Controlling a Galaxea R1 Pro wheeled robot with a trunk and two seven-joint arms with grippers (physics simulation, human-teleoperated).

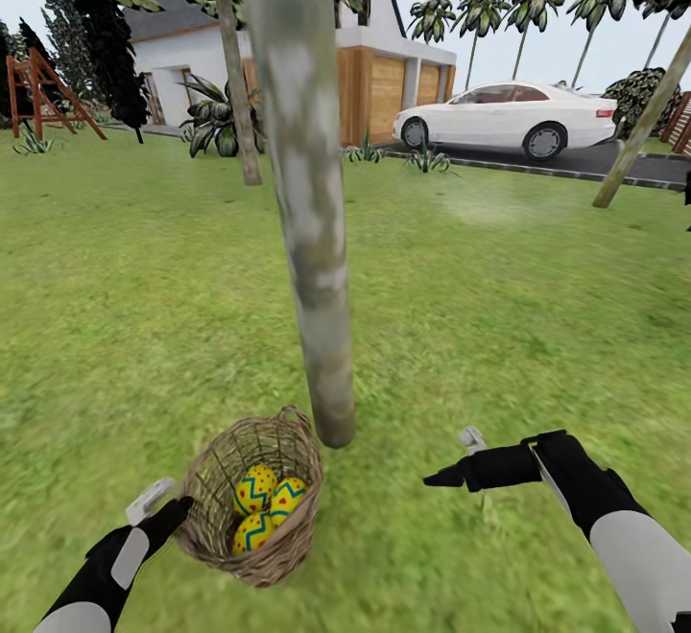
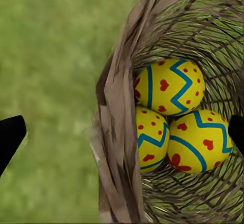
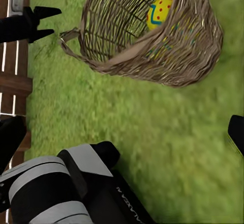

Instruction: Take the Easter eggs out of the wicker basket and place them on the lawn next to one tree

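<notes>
My left end effector (image 1: 165, 508) sits at the near rim of the wicker basket (image 1: 251, 499), its fingers (image 2: 11, 137) spread with the rim wall running between them; one dark tip lies outside over grass and the other (image 2: 237, 132) inside, so they stand apart and are not pressed on the weave as far as I can tell. The basket is tilted, its mouth tipped up toward me, and all three Easter eggs (image 1: 261, 506) lie bunched together in it, touching one another. From my right wrist the basket (image 3: 147, 35) appears on its side on the lawn (image 3: 168, 132) with one egg (image 3: 161, 11) visible through its open mouth. My right end effector (image 1: 443, 477) hangs over bare grass, well apart from the basket to its right; I cannot tell whether its fingers are apart or together. Just beyond the basket, nearly touching its far rim, stands the tree (image 1: 305, 201), its pale mottled trunk leaning slightly. Farther off the lawn (image 1: 144, 307) stretches to a white house (image 1: 288, 58) with wooden garage doors, a white car (image 1: 509, 117) on the driveway, and palms behind it.
</notes>
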